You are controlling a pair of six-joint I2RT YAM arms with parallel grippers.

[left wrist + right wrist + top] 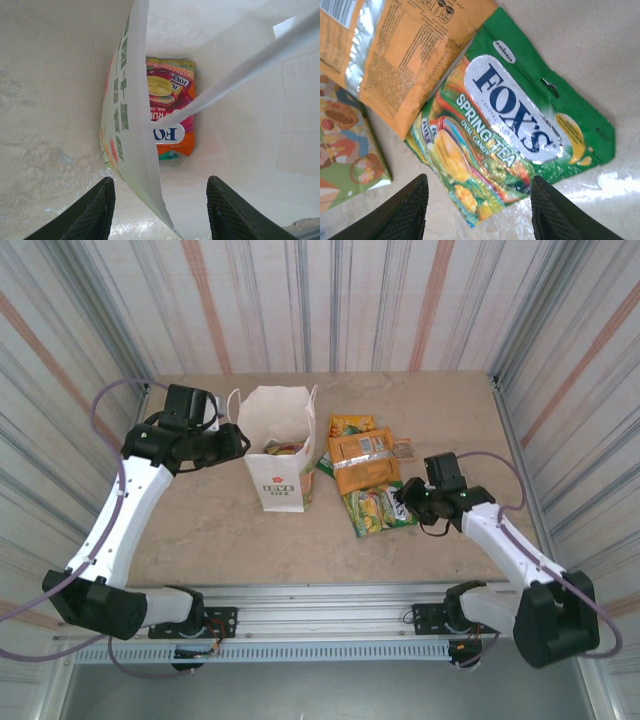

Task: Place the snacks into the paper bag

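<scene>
The white paper bag [281,483] stands upright at mid-table with its mouth open. My left gripper [238,437] is at the bag's left rim; in the left wrist view it [160,212] is open, its fingers straddling the bag's printed side wall [131,105] without touching it. A red-and-orange FOX'S snack packet [170,112] lies at the bottom inside. To the right of the bag lie a yellow packet [352,426], an orange packet [360,462] and a green FOX'S packet [376,510]. My right gripper [480,215] hangs open just above the green packet's [520,120] lower edge.
A bag handle [240,70] crosses the bag's mouth. A green-and-brown illustrated packet [345,135] lies beside the orange one [405,55]. Bare table [200,530] spreads in front of the bag. Striped walls enclose three sides; a metal rail [330,605] runs along the near edge.
</scene>
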